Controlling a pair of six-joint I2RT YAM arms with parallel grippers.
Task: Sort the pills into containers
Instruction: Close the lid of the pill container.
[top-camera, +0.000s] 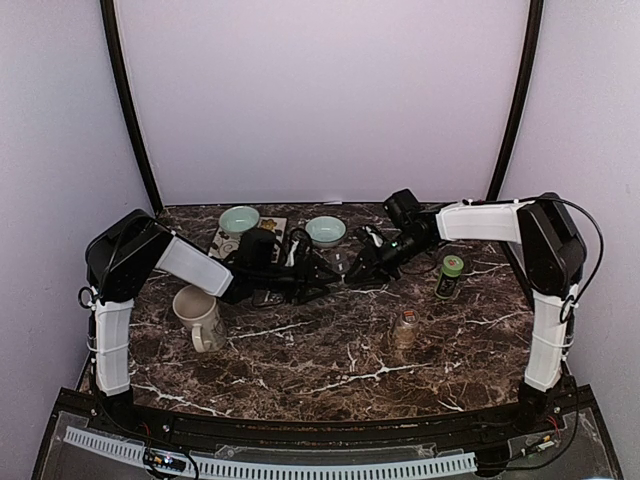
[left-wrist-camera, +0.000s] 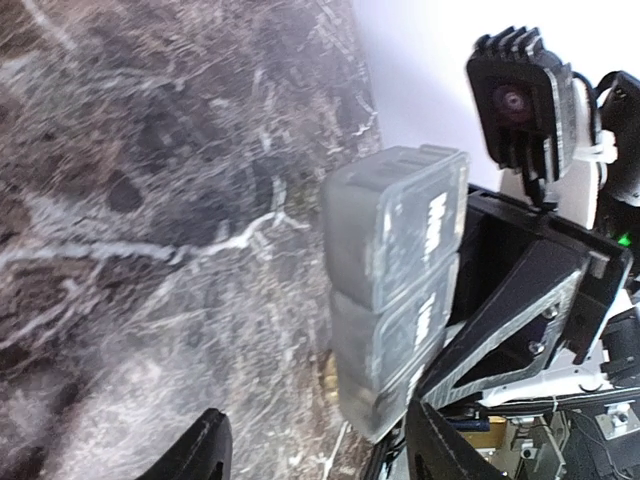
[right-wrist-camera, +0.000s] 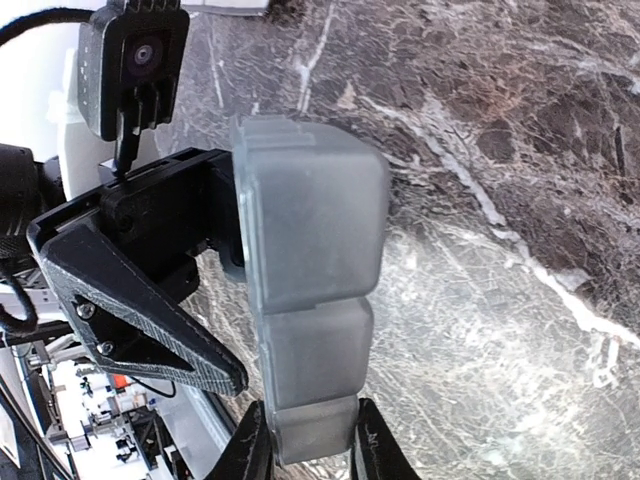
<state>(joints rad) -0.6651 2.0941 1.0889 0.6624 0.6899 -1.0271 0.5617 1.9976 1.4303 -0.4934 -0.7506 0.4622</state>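
Observation:
A translucent grey pill organizer (right-wrist-camera: 310, 230) with several lidded compartments hangs above the marble table at mid-back. My right gripper (right-wrist-camera: 310, 445) is shut on its near end, one finger on each side. My left gripper (left-wrist-camera: 325, 455) is open. The organizer's (left-wrist-camera: 395, 280) lower end sits between its fingers, close to the right finger (left-wrist-camera: 450, 450) and well apart from the left one. In the top view both grippers meet, left (top-camera: 318, 272) and right (top-camera: 357, 270). No pills show clearly. A yellowish speck (left-wrist-camera: 328, 372) lies by the organizer, too blurred to name.
Two pale green bowls (top-camera: 239, 219) (top-camera: 325, 230) stand at the back. A patterned tray (top-camera: 275, 228) lies under the left one. A cream mug (top-camera: 197, 315) is at the left. A green-lidded bottle (top-camera: 450, 275) and an amber bottle (top-camera: 406, 327) stand at the right.

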